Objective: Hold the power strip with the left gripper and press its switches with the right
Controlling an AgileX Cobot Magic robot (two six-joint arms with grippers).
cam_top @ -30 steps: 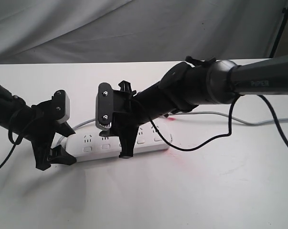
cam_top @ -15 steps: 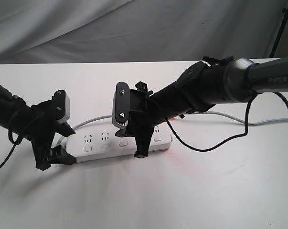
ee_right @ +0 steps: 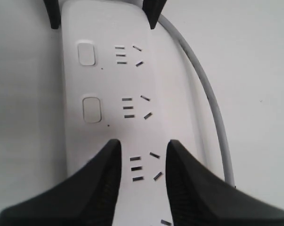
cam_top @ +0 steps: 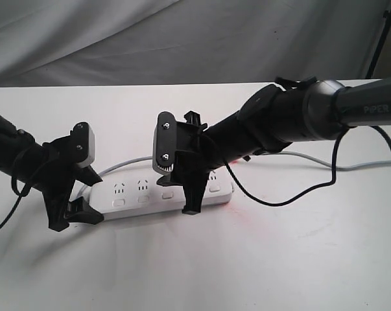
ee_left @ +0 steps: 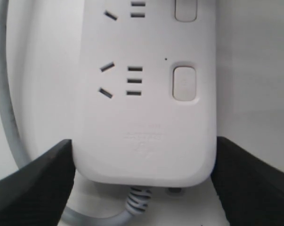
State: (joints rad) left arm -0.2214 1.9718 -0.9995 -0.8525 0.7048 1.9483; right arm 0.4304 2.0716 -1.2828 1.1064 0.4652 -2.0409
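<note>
White bench (cam_top: 279,259): toward its left edge, L gripper (cam_top: 73,218) clamps the cord end of the power strip (cam_top: 140,194), jaws on both long sides, prob. to stop it sliding. Strip lies parallel to the near edge, left of centre. R gripper (ee_right: 142,155), jaws narrow & empty, hangs over the 3rd socket beside the switches (ee_right: 92,109), apparently poised to press 1.
</note>
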